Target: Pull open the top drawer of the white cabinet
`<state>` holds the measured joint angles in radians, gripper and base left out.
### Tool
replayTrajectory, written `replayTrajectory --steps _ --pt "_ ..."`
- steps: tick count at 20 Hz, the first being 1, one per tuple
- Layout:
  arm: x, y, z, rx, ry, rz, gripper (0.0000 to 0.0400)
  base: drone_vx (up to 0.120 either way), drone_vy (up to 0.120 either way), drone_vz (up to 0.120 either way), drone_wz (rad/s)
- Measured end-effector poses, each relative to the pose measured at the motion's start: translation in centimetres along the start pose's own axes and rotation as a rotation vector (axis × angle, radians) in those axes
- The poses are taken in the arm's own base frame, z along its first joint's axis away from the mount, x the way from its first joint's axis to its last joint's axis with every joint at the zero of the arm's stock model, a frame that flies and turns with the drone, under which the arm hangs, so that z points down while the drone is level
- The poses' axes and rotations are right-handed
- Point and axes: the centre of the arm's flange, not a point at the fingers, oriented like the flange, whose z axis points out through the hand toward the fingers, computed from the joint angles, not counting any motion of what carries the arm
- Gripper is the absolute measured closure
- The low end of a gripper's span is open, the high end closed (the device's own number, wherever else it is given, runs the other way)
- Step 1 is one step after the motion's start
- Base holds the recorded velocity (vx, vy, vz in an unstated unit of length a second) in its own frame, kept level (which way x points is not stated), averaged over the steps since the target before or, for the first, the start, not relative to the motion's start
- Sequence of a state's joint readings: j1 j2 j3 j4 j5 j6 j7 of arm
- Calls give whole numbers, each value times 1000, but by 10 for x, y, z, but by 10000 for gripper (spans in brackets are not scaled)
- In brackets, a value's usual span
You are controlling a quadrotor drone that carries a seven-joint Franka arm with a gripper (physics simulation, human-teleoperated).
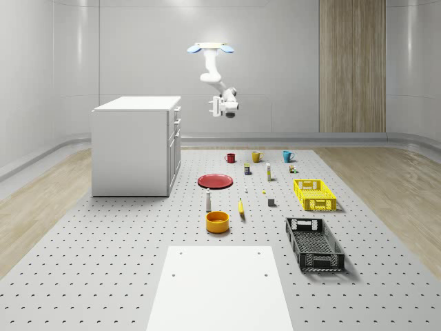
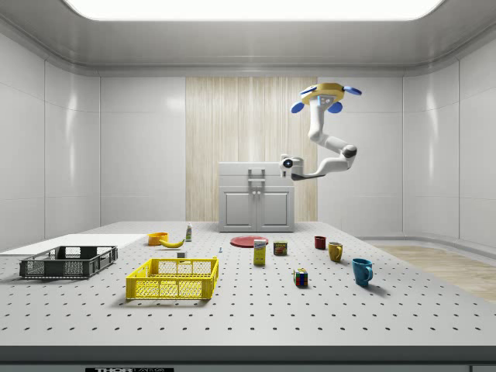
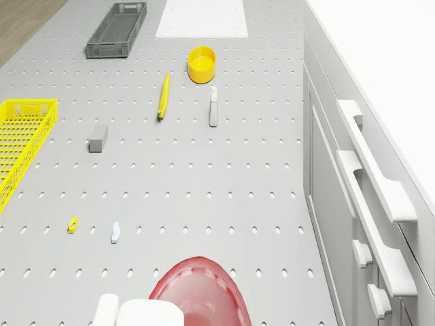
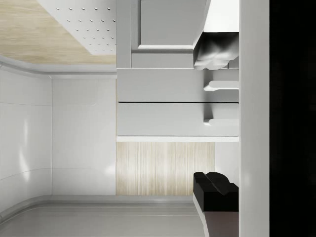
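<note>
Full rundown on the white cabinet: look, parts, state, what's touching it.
The white cabinet is a boxy, matte unit with a flat top, standing upright on the perforated floor at the whole-scene view's left. Its front carries stacked drawers with white bar handles above panelled doors. All drawers look shut. Nothing touches it; the gripper hangs in the air off its front, level with the top drawers.

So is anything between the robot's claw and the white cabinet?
No. In the whole-scene view, only open air separates the gripper from the white cabinet.
</note>
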<state>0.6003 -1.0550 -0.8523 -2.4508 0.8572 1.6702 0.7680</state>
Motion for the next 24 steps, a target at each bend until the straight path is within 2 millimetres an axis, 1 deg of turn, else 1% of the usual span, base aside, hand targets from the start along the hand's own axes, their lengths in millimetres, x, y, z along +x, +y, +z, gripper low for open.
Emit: replayTrajectory --steps 2,4,22,24 --pt "0 0 0 0 0 0 95 120 -120 0 0" --pt "0 0 0 0 0 0 95 120 -120 80 0" --pt "0 0 0 0 0 0 95 120 -120 0 0" --pt "0 0 0 0 0 0 95 120 -120 80 0"
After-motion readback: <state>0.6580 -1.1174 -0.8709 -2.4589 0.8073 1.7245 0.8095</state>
